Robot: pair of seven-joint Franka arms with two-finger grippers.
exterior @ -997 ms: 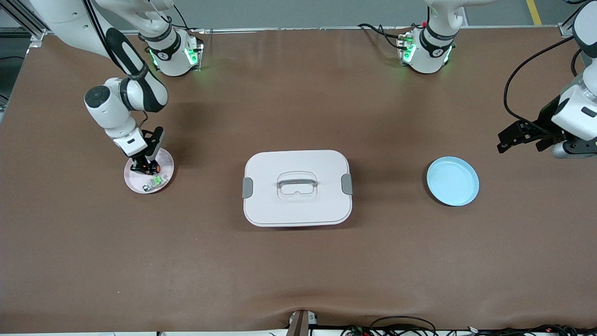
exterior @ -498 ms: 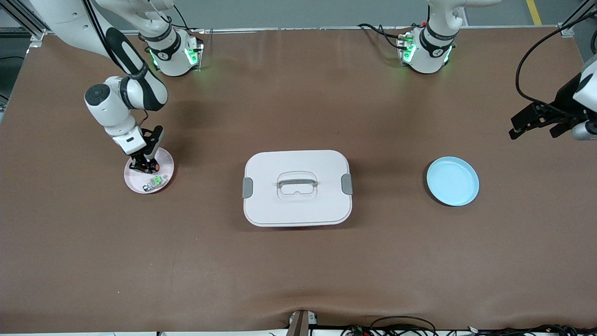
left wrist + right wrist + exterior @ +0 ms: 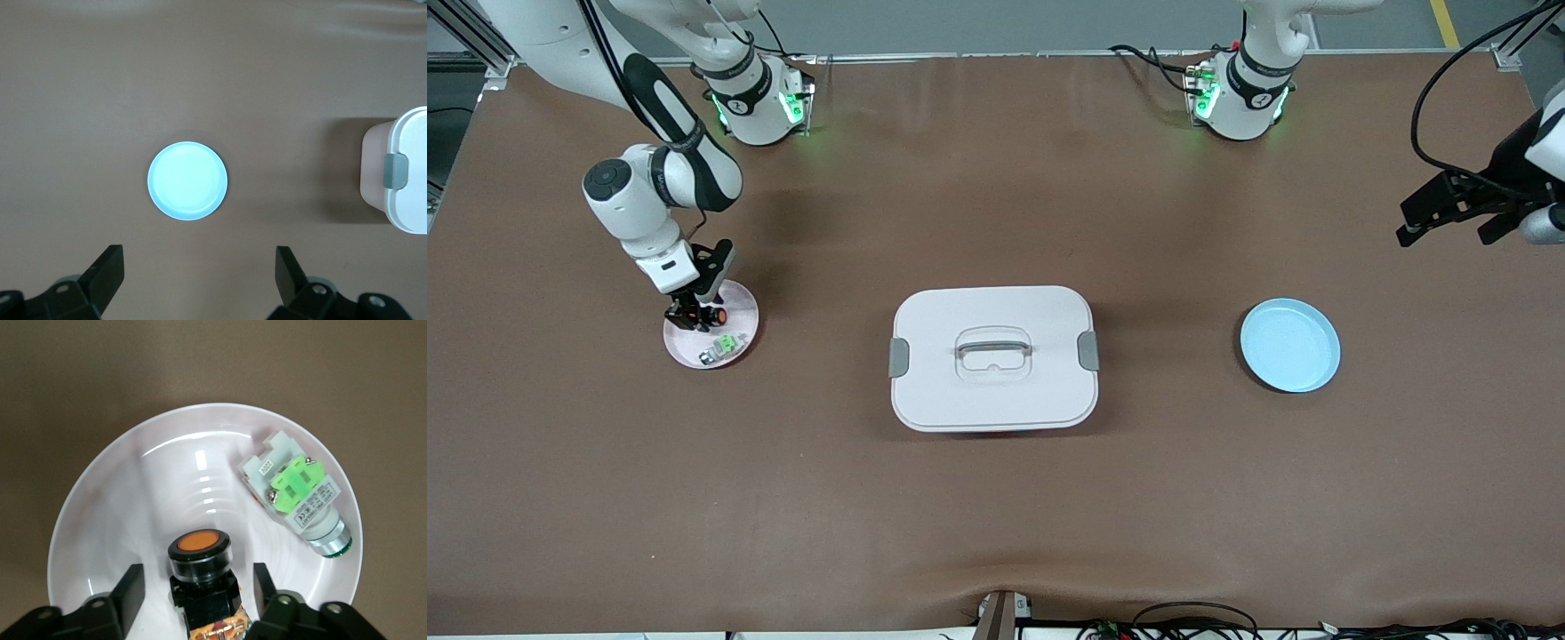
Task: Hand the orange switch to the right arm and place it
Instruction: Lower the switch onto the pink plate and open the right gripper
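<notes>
The orange switch (image 3: 719,314), black with a round orange-topped knob, lies on the pink plate (image 3: 745,308) toward the right arm's end of the table. My right gripper (image 3: 690,313) is low over that plate, open. Its fingers (image 3: 130,590) stand either side of the switch (image 3: 200,563) with a gap on each side. My left gripper (image 3: 1449,227) is open and empty in the air at the left arm's end of the table, over bare table beside the blue plate (image 3: 1289,345). In the left wrist view my left gripper (image 3: 200,267) looks down on the blue plate (image 3: 187,181).
A small green-and-white part (image 3: 725,345) lies on the pink plate (image 3: 120,500) beside the switch; it also shows in the right wrist view (image 3: 300,493). A white lidded box (image 3: 993,357) with a handle stands mid-table; its end shows in the left wrist view (image 3: 400,173).
My left gripper has pulled away from the blue plate toward the table's end and higher. My right gripper has shifted slightly over the pink plate; the switch stays on the plate.
</notes>
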